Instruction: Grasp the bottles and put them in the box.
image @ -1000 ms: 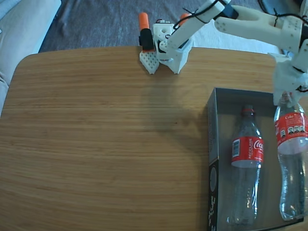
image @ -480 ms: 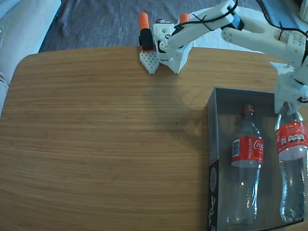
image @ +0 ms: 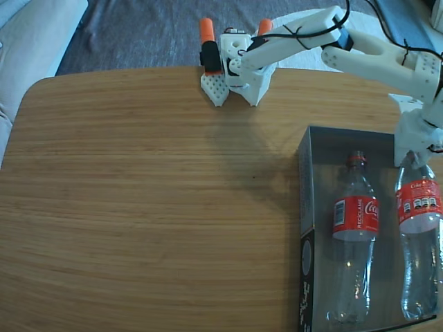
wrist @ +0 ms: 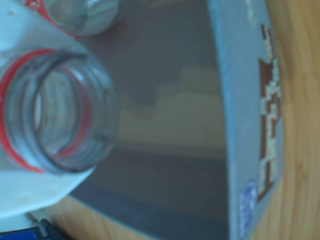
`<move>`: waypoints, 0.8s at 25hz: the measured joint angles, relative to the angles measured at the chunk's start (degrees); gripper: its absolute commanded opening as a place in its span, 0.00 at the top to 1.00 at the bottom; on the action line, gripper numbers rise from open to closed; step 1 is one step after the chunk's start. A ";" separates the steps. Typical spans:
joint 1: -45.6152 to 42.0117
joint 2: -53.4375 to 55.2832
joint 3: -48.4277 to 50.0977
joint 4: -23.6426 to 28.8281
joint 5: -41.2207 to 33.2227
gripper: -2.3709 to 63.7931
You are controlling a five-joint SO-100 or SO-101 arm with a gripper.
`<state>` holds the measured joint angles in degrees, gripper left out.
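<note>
The dark-walled box [image: 305, 187] lies at the table's right edge in the fixed view. One clear red-labelled bottle [image: 355, 232] lies inside it on the left. A second bottle [image: 419, 235] lies along the box's right side, with my gripper [image: 413, 155] shut on its neck. The wrist view looks down the held bottle's open mouth [wrist: 107, 117] with its red neck ring, and a white finger [wrist: 35, 192] presses against it. Part of the other bottle [wrist: 85, 15] shows at the top, over the box's grey floor and printed wall [wrist: 242, 100].
The arm's white base [image: 239, 66], with orange parts, is fixed at the far edge of the wooden table [image: 152, 200]. A grey fabric surface [image: 28, 34] lies beyond the table's left corner.
My gripper has carried the held bottle slightly down, so it sits lower in the right side of the box. The arm's elbow has swung right.
</note>
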<state>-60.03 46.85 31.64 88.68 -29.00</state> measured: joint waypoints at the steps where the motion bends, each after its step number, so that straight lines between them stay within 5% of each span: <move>1: 0.00 0.00 0.00 0.00 0.00 0.95; 8: 0.00 -0.88 0.00 2.64 0.35 0.64; 20: 2.20 -0.88 -0.18 4.13 0.18 0.64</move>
<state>-57.83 45.97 31.46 92.81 -28.83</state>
